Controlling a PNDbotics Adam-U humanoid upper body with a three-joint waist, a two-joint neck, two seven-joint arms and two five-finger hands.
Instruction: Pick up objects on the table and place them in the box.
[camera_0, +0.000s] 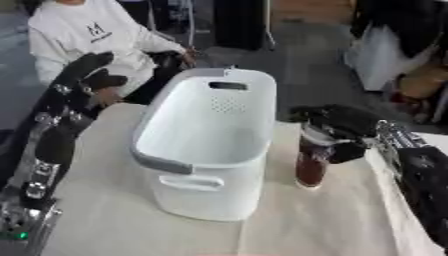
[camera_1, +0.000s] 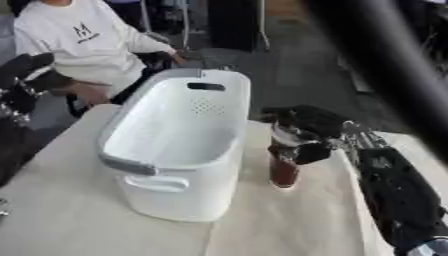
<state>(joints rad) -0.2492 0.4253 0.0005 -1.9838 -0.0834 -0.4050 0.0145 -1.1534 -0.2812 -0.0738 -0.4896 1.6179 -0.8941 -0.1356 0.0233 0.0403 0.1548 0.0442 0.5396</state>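
Note:
A white plastic basket (camera_0: 210, 165) with a grey rim stands in the middle of the table; its inside looks bare. Just right of it a clear plastic cup of dark reddish-brown liquid (camera_0: 311, 167) with a pale upper band stands upright on the cloth. My right hand (camera_0: 337, 125) comes in from the right with its fingers open round the top of that cup. My left hand (camera_0: 87, 72) is raised at the far left, above the table's far-left corner, fingers relaxed and holding nothing.
A beige cloth (camera_0: 114, 220) covers the table. A seated person in a white sweatshirt (camera_0: 87, 35) is beyond the far edge, not touching anything. Dark furniture and bags stand on the floor behind.

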